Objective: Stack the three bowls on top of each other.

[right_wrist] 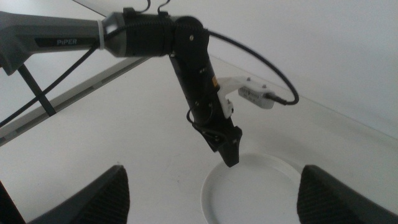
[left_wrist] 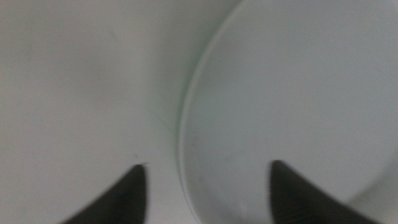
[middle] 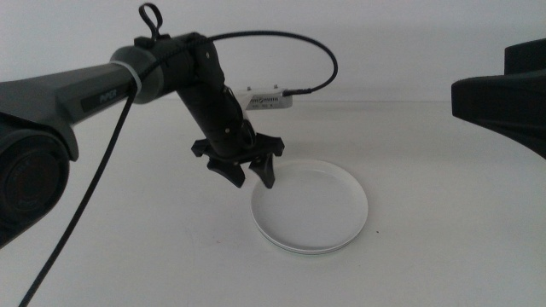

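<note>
A white bowl (middle: 311, 205) sits on top of a stack at the middle of the table. Thin rims of lower bowls (middle: 307, 251) show under its front edge, and their colours are too faint to tell. My left gripper (middle: 254, 181) is open and empty, pointing down just above the stack's left rim, one jaw over the bowl and one over the table. In the left wrist view the bowl (left_wrist: 298, 93) lies close under the gripper (left_wrist: 208, 167). My right gripper (right_wrist: 212, 171) is open and empty, held back at the right, looking at the left arm and the bowl (right_wrist: 261, 193).
A small white device (middle: 271, 100) with a black cable is mounted on the left arm. The right arm's dark body (middle: 503, 85) is at the right edge. The table top (middle: 444, 213) is white.
</note>
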{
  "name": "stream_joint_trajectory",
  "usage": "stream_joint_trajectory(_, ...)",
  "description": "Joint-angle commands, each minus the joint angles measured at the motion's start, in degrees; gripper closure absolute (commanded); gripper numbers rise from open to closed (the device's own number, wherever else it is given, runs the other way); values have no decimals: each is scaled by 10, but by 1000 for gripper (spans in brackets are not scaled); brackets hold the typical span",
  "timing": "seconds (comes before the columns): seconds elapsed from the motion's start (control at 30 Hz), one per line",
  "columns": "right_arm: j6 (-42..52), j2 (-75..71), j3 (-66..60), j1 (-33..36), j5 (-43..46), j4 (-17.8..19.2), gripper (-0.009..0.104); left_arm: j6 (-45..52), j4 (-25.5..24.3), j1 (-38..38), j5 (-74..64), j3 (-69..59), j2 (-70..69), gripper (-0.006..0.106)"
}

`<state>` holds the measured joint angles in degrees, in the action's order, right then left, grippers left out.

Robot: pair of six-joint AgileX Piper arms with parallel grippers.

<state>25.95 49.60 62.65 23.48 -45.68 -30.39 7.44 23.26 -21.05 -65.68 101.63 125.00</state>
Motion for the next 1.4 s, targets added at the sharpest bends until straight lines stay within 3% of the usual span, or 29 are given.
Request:
stream_joint_trajectory(0.0,7,-1,-3,2,6,-2,2,0,0,-1,-40,30,-3,29)
stream_joint_trajectory(0.13,7,-1,-3,2,6,-2,2,-2,-14,2,-43,99,-10,7)
stream_joint_trajectory(0.23,7,-1,-3,2,6,-2,2,-63,-49,20,-43,116,-46,7)
stream_joint_trajectory(0.4,7,-1,-3,2,6,-2,2,-62,-79,79,-43,96,-162,7)
stream_joint_trajectory(0.57,7,-1,-3,2,6,-2,2,-54,-93,175,-15,-43,-343,7)
stream_joint_trajectory(0.67,7,-1,-3,2,6,-2,2,-53,-79,238,82,-188,-473,7)
stream_joint_trajectory(0.83,7,-1,-3,2,6,-2,2,52,18,285,155,-325,-592,7)
stream_joint_trajectory(1.2,3,-1,-3,2,29,3,2,66,43,283,163,-347,-602,7)
stream_joint_trajectory(1.27,-69,-1,-3,1,40,7,2,91,56,266,170,-347,-602,7)
stream_joint_trajectory(1.37,-136,0,-3,-10,74,65,2,91,35,219,171,-351,-614,7)
